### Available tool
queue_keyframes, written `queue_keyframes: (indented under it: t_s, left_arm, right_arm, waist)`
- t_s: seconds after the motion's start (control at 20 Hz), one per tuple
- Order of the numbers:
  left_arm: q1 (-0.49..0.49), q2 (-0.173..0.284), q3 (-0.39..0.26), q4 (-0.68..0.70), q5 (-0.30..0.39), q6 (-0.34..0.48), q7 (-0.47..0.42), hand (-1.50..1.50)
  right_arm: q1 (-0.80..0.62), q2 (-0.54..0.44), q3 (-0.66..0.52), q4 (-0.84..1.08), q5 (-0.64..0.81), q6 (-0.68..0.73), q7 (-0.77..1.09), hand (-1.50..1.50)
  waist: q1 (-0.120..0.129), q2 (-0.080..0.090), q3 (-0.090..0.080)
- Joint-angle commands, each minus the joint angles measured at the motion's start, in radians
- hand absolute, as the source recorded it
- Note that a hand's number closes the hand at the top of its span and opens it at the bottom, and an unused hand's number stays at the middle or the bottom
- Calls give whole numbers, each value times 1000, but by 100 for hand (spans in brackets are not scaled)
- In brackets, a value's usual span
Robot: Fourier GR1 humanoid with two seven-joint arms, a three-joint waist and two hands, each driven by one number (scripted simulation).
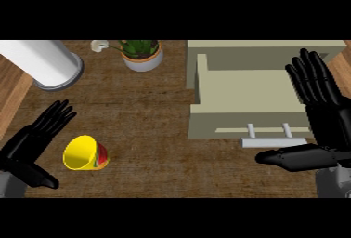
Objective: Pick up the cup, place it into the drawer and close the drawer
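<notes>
Both forearms come in from the lower edge: the left robot hand is spread wide and holds nothing, just left of the yellow cup, which lies tipped on the brown desk. Right of the cup stands the open drawer with its pale handle, and the right robot hand is likewise wide, fingers straight over the drawer's right side. Farther back are a potted plant and a white cylinder.

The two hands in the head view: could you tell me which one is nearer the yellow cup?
The left hand, open beside the yellow cup lying on its side. The right hand, also open, is across the counter by the open drawer.
</notes>
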Motion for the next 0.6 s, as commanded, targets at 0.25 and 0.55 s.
queue_keyframes:
  t_s: [0.25, 0.55]
  left_arm:
    - [-140, 14, -51, 445, -273, 59, -383, -150]
    - [-126, 19, -110, 551, -345, 111, -552, -150]
  right_arm:
    - [-57, 37, 10, 109, 45, -18, -63, -150]
    - [-12, -21, -44, -6, -31, 25, 27, -150]
  waist:
    - [-3, 4, -1]
    - [-12, 2, -2]
